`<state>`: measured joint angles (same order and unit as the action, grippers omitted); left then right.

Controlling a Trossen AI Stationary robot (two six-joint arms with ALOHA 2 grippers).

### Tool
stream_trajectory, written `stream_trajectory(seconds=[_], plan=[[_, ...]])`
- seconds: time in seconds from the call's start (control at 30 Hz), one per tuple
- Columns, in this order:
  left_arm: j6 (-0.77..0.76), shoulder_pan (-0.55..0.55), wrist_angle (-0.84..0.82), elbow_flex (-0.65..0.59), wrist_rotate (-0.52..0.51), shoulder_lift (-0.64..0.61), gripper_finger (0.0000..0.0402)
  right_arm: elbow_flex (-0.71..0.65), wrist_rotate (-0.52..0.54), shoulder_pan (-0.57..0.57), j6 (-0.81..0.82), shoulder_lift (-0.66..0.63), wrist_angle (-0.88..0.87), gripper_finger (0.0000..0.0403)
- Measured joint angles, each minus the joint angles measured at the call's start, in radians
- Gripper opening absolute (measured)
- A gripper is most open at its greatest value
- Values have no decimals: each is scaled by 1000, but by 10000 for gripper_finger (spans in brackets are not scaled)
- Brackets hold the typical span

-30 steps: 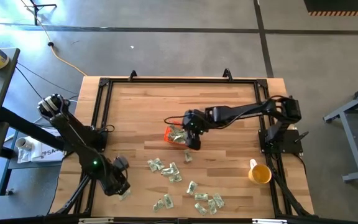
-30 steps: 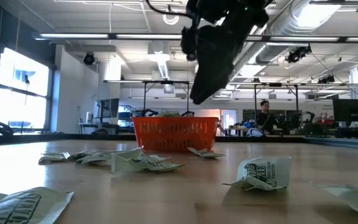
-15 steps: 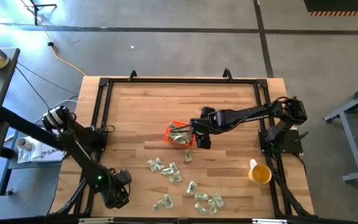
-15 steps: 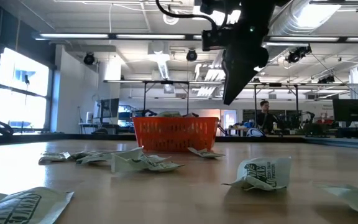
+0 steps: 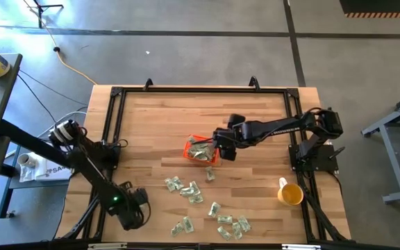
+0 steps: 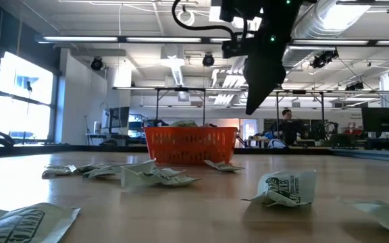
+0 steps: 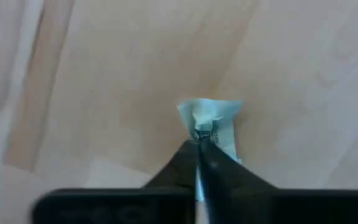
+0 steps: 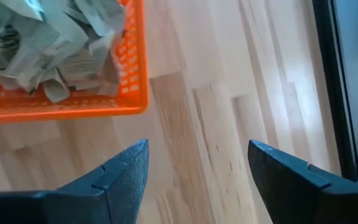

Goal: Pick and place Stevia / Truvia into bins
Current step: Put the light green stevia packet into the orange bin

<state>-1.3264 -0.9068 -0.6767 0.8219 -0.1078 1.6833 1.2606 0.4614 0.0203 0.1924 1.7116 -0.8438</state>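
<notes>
On the butcher-block table (image 5: pixel 151 125), inside a black frame, two dark arms work among scattered sweetener sachets. One orange basket (image 5: pixel 201 151) sits near the middle of the table, holding a heap of crumpled pale green and white sachets (image 8: pixel 39 43) that rises above its low mesh walls; their exact number cannot be told. One yellow cup (image 5: pixel 291 194) stands near the right edge of the table, well apart from the basket; what it holds cannot be told.

Roughly a dozen loose sachets lie on the wood in front of the basket: one group (image 5: pixel 185 187) of about five just below it, one lone sachet (image 5: pixel 214 208) further on, a cluster (image 5: pixel 232 226) of about five near the front edge, and a pair (image 5: pixel 182 226) beside that. One more lies just in front of the basket's front corner. In the low view, print shows on the nearest sachets (image 6: pixel 288 187), but it is too blurred to read.

The right gripper (image 8: pixel 194 165) hangs above the table just beside the basket's right wall, fingers spread wide with nothing between them. The left gripper (image 7: pixel 199 142), at the front left corner of the table, has its fingers pressed together on one crumpled sachet (image 7: pixel 215 121), pinching it at its edge.
</notes>
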Motion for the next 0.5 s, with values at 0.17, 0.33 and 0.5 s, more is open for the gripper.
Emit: stream_trajectory(seconds=[0.17,0.33,0.5], plan=[[87,106,-190,-17,-208,-6,29,0,6,-1,22,0,-6,264],[230,281,-367,-27,-287,-81,23,0,44,15,84,-18,-8,263],[493,522,-289,-22,-431,-243,22,0,142,65,164,-92,-44,263]])
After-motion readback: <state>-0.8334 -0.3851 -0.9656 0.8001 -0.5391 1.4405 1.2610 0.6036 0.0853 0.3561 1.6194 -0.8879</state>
